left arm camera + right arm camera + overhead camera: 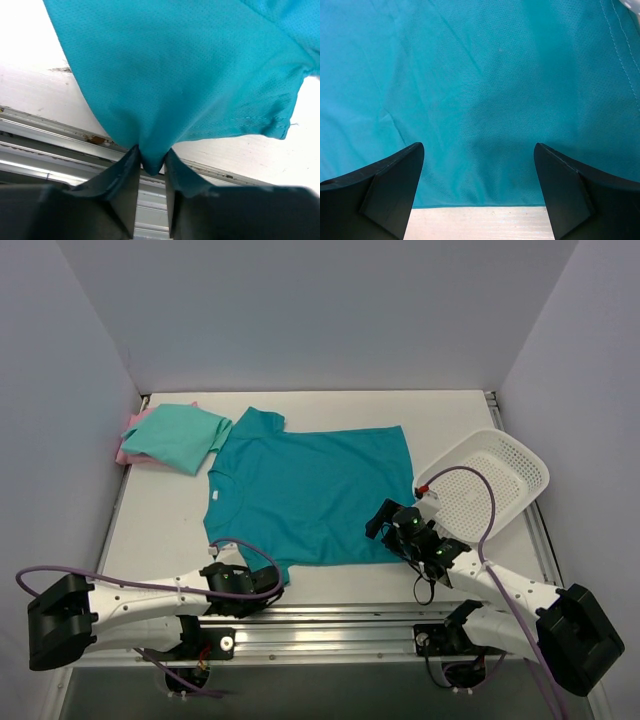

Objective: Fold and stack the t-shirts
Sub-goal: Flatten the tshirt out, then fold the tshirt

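Observation:
The deep teal t-shirt [310,490] lies spread flat in the middle of the table, collar to the left. My left gripper [272,585] is at its near left sleeve; in the left wrist view the gripper [152,162] is shut on a pinched fold of the teal cloth [175,75]. My right gripper [383,520] is over the shirt's near right edge, and in the right wrist view it [477,146] stands open above the hem of the cloth [470,75]. The mint t-shirt [180,437] lies folded at the far left on the pink t-shirt [128,452].
A white perforated basket [490,480] stands tilted at the right edge of the table, just behind the right arm. Metal rails [330,615] run along the near edge between the arm bases. White walls close in the left, back and right.

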Tool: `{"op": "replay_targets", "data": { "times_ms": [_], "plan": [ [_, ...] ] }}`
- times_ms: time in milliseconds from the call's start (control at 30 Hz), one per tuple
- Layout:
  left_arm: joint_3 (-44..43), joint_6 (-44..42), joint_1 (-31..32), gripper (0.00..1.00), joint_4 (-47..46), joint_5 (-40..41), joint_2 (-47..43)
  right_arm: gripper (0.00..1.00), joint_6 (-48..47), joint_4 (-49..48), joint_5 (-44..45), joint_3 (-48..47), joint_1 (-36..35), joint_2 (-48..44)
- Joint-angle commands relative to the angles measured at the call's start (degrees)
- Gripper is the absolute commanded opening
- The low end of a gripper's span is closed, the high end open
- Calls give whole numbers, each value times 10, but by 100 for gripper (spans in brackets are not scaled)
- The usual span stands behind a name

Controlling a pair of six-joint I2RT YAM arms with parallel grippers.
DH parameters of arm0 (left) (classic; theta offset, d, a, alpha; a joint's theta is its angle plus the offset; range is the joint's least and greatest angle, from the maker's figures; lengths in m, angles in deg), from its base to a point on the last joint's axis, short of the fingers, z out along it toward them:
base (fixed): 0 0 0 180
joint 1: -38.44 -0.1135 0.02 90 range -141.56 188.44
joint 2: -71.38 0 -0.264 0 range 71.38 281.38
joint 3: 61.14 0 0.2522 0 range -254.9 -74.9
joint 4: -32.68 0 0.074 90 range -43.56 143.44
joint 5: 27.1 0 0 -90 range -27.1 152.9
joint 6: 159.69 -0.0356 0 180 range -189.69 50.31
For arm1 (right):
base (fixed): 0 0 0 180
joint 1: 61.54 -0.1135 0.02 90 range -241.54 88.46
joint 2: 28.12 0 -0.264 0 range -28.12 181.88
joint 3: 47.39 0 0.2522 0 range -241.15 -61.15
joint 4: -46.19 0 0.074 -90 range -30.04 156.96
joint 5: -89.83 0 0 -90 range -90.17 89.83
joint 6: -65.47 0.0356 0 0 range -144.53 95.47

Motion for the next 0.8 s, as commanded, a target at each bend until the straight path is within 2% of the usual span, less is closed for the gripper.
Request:
{"op": "replay_targets", "data": {
  "times_ms": [0,67,133,167,233,333,400,533,567,633,667,767],
  "plan": [
    [7,43,-3,27,2,82,-6,87,-7,-3,12,3,6,0],
    [0,35,-3,19,3,93,-4,86,-6,-1,17,2,6,4],
    [-8,22,-3,15,5,103,-5,86,-4,3,28,1,6,7],
    [-14,17,-3,7,5,108,-6,86,1,13,35,-3,6,9],
    [-24,1,-3,3,11,129,-10,86,10,27,51,-6,6,6],
    [-50,-11,-4,2,39,177,-26,88,20,60,75,-12,6,-18],
    [-61,-42,-14,2,24,197,-42,88,26,85,86,-12,6,-50],
    [-48,-182,-107,2,-57,179,-71,89,52,149,98,-17,5,-96],
    [-39,-206,-151,2,-81,152,-85,89,58,165,101,-20,5,-99],
    [-12,-274,-194,2,-159,121,-97,89,74,211,111,-34,5,-101],
    [-8,-289,-229,2,-176,96,-99,89,80,239,113,-39,3,-99],
    [-10,-335,-267,2,-216,78,-83,89,106,280,119,-48,-4,-88]
  ]
}}
